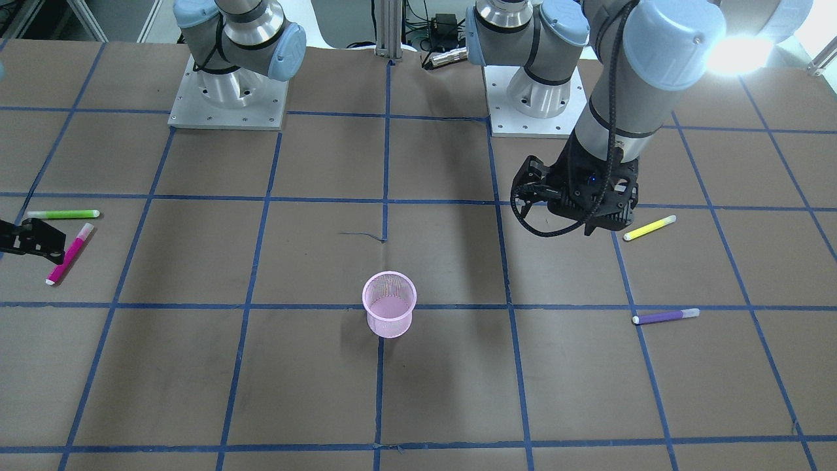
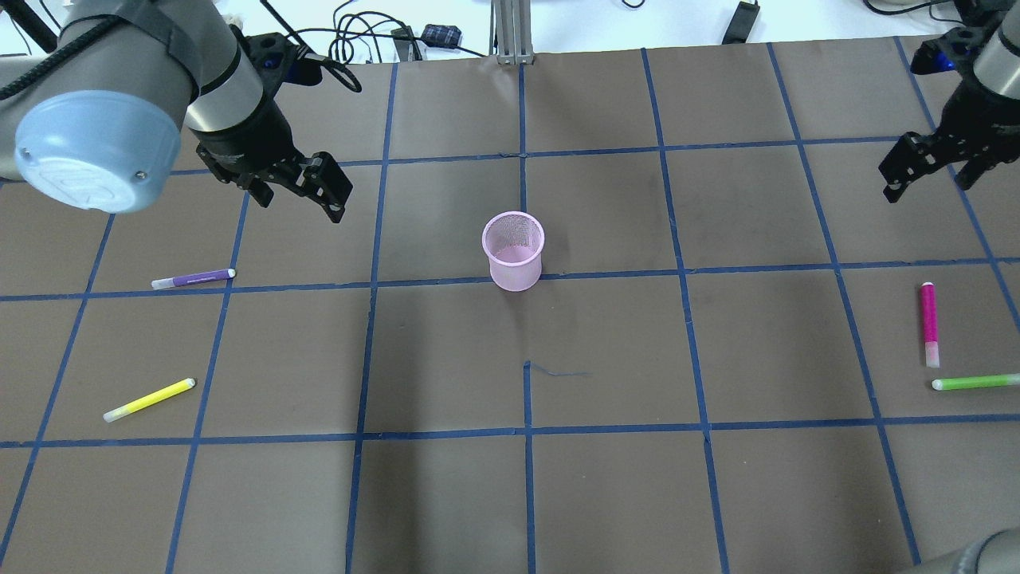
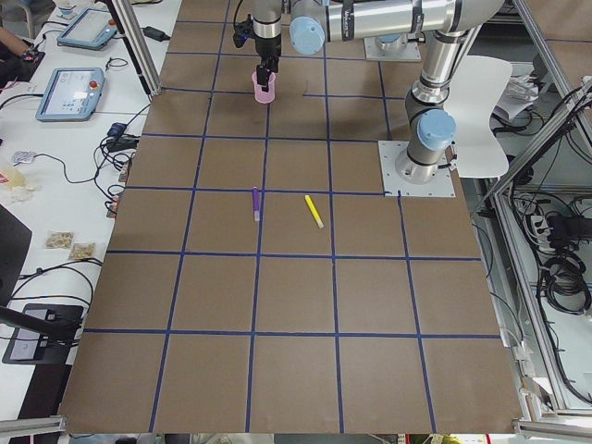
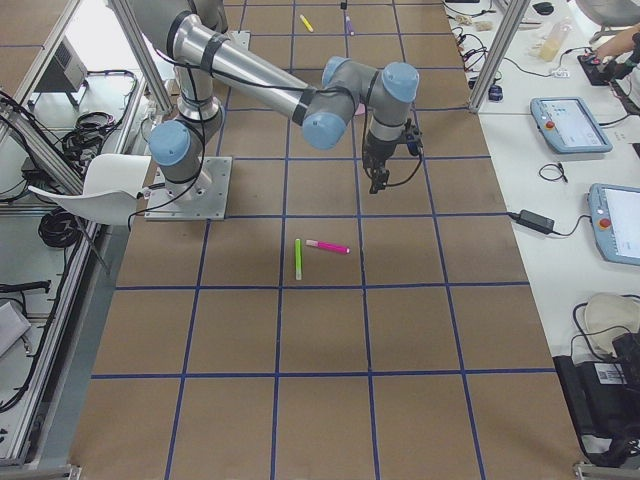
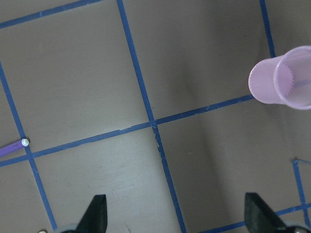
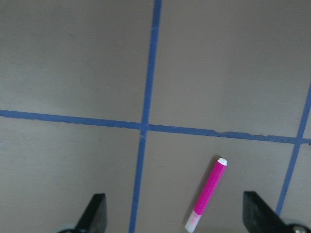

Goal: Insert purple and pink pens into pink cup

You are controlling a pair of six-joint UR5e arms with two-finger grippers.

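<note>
Two target pens lie flat at opposite ends of the table, the purple pen on the left arm's side and the pink pen on the right's. The upright pink mesh cup stands between them, so each arm probably takes its nearer pen. The left gripper hangs pointing down between the purple pen and the cup, jaws wide and empty. The right gripper hovers near the pink pen, likewise spread and empty.

On my left wrist feed I see only the white-tipped end of the slim purple pen, cut off at 9 o'clock, and the pink mesh cup is clipped at 3 o'clock. Overhead, the green highlighter pen runs off at 3 o'clock.
</note>
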